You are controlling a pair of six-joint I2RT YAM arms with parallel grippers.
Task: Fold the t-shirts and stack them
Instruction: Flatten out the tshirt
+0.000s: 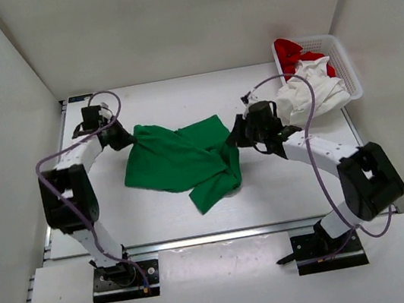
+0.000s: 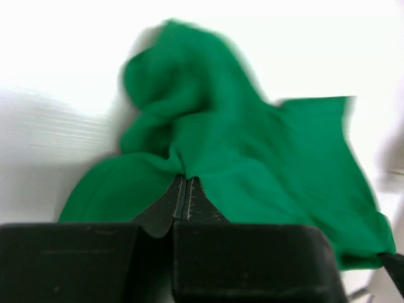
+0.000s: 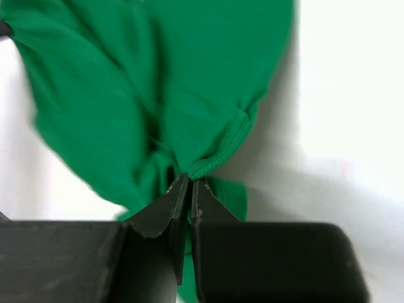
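1. The left gripper has its two dark fingers pressed together, tips meeting with no gap.
2. A fold of the green shirt is pinched right at those tips.
3. From the pinch the cloth spreads away in a rumpled heap, bunched into a hump on the upper left and flatter out to the right.
4. The shirt lies on a white table.
5. The picture is slightly blurred.
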